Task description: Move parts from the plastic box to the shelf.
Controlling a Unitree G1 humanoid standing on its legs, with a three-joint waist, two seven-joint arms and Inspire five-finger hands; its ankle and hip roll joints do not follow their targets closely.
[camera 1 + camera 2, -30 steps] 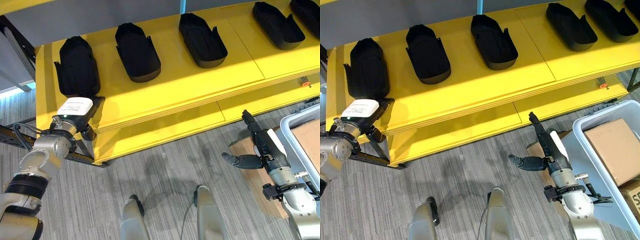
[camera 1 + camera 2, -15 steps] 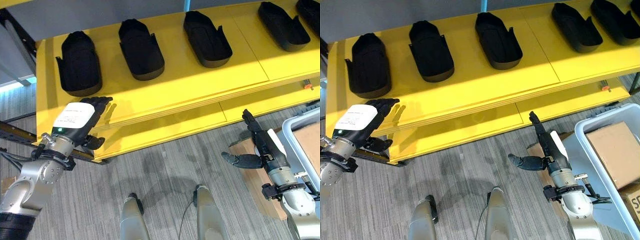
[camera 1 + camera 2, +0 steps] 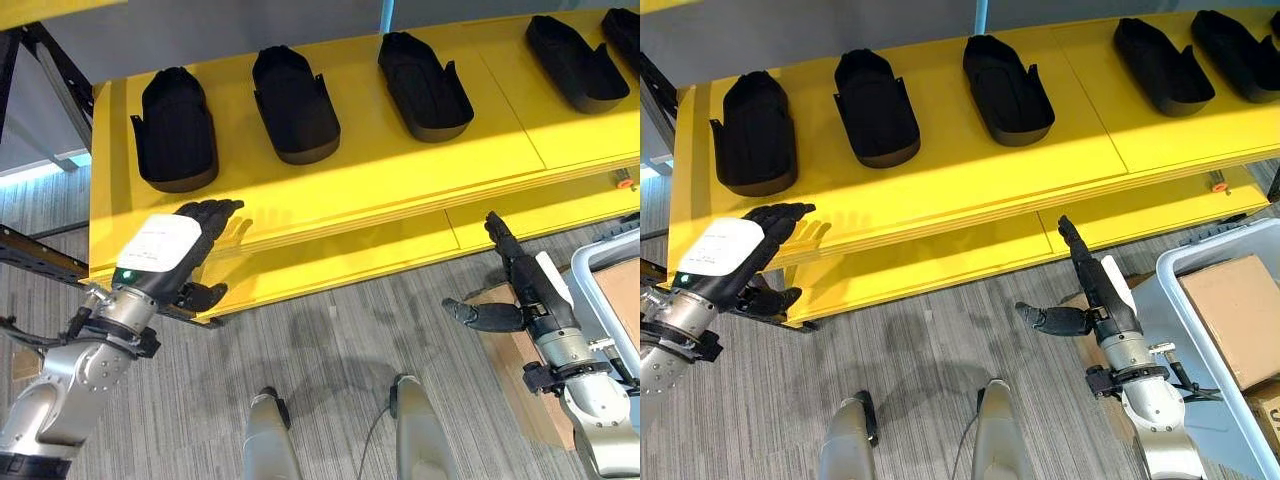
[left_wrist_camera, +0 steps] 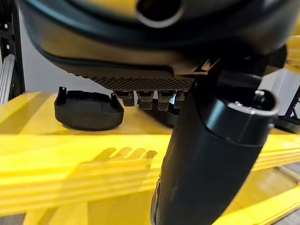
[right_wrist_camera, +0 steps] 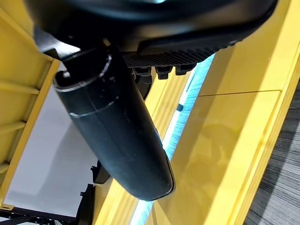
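Yellow shelf edge: left robot hand flat, empty.

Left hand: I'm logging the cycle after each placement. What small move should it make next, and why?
Probably swing the left hand, open and empty, away from the yellow shelf toward the plastic box. The leftmost black part already sits on the shelf, clear of the fingers.
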